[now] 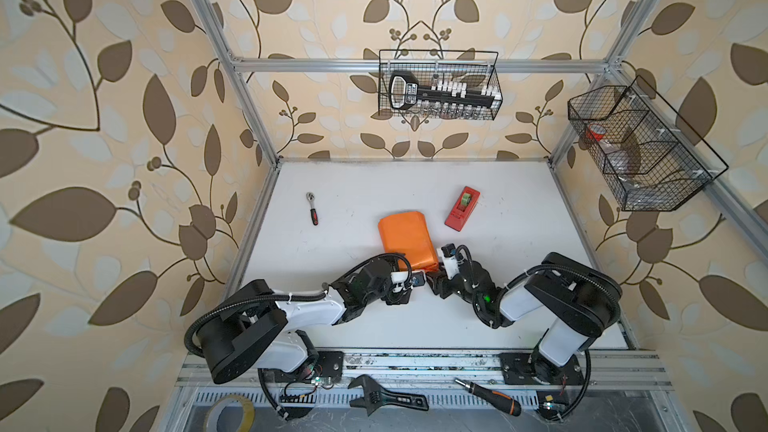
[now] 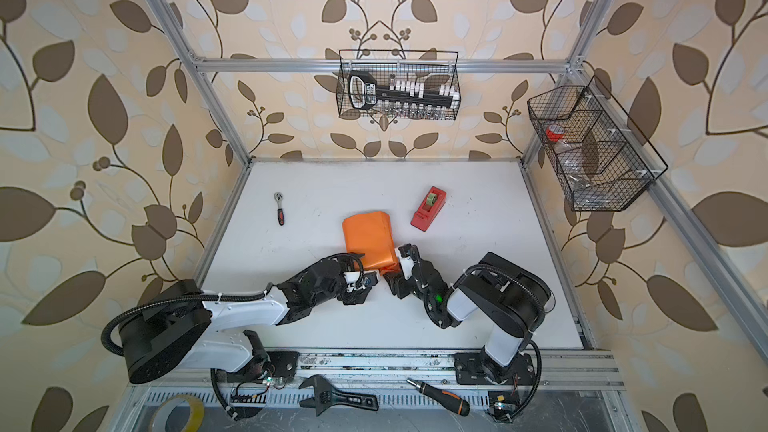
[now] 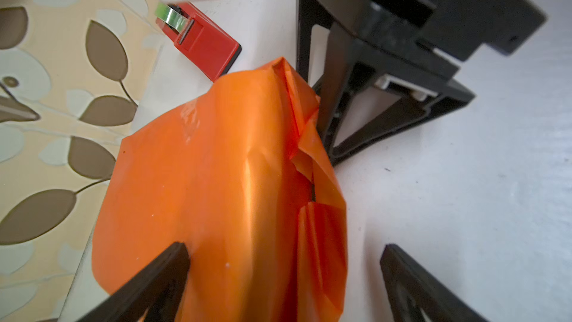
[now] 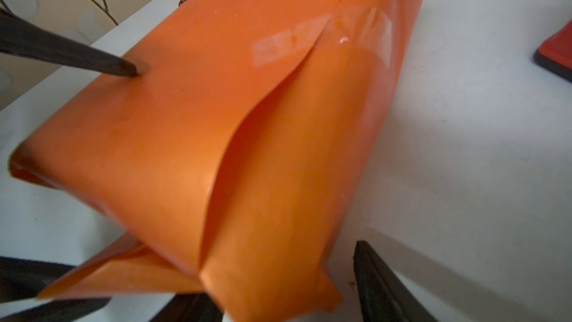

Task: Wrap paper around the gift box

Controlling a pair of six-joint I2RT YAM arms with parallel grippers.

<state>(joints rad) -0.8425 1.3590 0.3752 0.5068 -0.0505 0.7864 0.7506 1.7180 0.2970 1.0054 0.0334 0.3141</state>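
Lying near the middle of the bench (image 1: 519, 243), the paper (image 1: 405, 238) is wrapped orange side out into a boxy bundle. The box is out of sight; judging by the flat top and squared sides, it sits inside. A strip of clear tape (image 4: 322, 38) bridges the seam along the top, so the sleeve seems fixed. What looks left is the near end, where the paper stands loose and crumpled.

Both arms meet at that near end. The left end effector (image 3: 284, 246) has its jaws spread wide and grips nothing. One finger (image 3: 161, 271) rests its tip on the top face while the other hangs over bare bench beside the bundle. That single contact probably pins the parcel so it cannot slide or lift while the end is worked.

The right end effector (image 3: 323, 123) sits just beside the crumpled end, jaws apart. In the right wrist view a gap of bench shows between one finger (image 4: 380, 277) and the paper, so it holds nothing as far as I can see. It appears placed to pinch or push a loose flap (image 4: 123, 271) inward.

The red dispenser (image 1: 462, 207) stands near the far corner of the bundle, likely kept within reach for taping the end. Thin, glossy paper may spring back or tear if pressed hard.
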